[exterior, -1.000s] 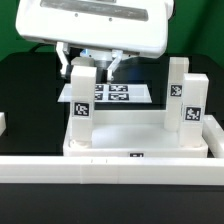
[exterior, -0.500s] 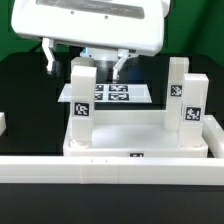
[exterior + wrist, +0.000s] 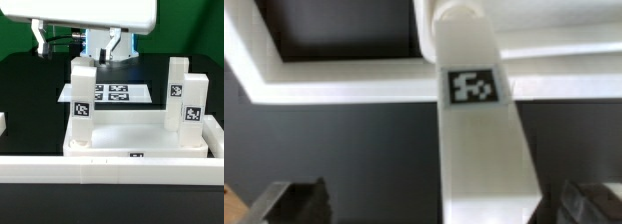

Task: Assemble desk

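The white desk tabletop [image 3: 120, 137] lies flat with four leg blocks standing upright in its corners. Two legs stand at the exterior view's left, one behind the other, and two legs [image 3: 178, 88] [image 3: 193, 112] stand at its right. My gripper [image 3: 80, 42] hangs open above the front left leg and touches nothing. In the wrist view that leg [image 3: 473, 120], with its tag, runs down between my spread fingers [image 3: 295, 200], apart from both, over the tabletop rim [image 3: 331, 88]. Only the top of the rear left leg shows in the exterior view.
The marker board [image 3: 112, 95] lies flat behind the tabletop. A long white border bar [image 3: 110, 168] runs along the front. A small white piece [image 3: 2, 122] sits at the exterior view's left edge. The surface is black.
My gripper has risen from beside the front left leg's top to well above it, and its fingers have spread wider. The legs and tabletop have not moved.
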`<state>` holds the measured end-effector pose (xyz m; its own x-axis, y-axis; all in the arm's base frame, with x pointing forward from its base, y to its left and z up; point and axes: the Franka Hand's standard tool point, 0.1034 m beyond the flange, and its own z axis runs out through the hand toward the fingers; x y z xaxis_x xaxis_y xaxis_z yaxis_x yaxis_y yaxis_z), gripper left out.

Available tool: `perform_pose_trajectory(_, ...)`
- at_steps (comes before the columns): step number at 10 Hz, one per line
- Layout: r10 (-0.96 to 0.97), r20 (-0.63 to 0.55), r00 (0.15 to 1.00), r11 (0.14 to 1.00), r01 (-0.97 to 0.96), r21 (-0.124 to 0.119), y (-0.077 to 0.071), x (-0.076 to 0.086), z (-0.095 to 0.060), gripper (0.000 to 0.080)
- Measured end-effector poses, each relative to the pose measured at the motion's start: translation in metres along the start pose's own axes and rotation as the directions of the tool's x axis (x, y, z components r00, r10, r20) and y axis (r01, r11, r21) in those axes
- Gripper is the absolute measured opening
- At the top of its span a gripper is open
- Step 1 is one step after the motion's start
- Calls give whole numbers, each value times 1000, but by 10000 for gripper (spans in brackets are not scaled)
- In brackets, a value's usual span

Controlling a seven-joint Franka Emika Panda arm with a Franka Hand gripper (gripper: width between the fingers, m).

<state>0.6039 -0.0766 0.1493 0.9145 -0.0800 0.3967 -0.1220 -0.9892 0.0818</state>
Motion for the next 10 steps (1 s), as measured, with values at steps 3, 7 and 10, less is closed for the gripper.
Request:
perform_pose_trajectory(3,16,89,996,1000,-18,23,-5,-8,5,649)
perform_pose_trajectory(7,5,359,933,998,-30,63,-13,-7,14,649)
perform_pose_trajectory(10,-5,430,903,998,-22,58,-10,-2,27,649)
